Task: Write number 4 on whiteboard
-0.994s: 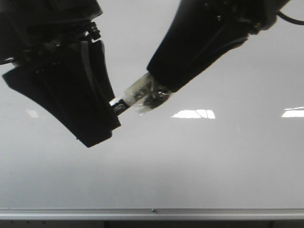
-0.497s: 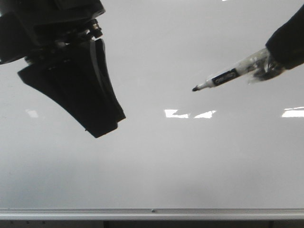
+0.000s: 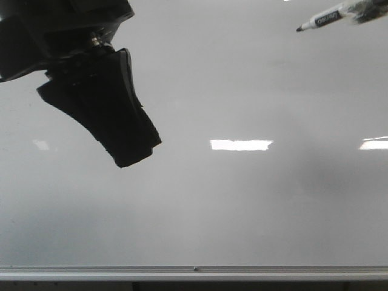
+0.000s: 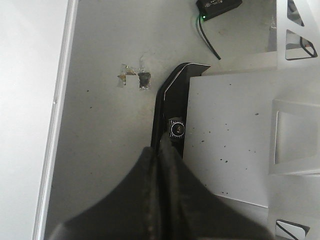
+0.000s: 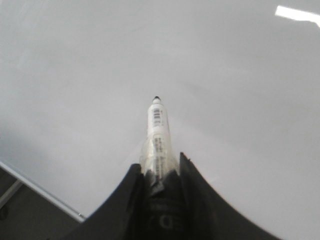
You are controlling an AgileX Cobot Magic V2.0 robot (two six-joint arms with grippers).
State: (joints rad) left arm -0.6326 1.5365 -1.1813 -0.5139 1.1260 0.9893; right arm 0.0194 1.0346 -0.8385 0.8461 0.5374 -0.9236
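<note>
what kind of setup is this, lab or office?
Likely a lab test rig, though little shows. A large blank whiteboard with a metal rail fills the front view, the right gripper holds a taped-in marker, and taped scraps sit on a scuffed floor.

Left hand (image 3: 130, 148) over the whiteboard's (image 3: 242, 212) left side, marker (image 3: 324, 18) far right above it, rail (image 3: 194, 272) along the bottom

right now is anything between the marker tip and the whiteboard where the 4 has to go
Nothing visible. The marker in the right gripper points at bare whiteboard, no strokes on it yet. The left gripper hangs off to the left, away from the tip.
</note>
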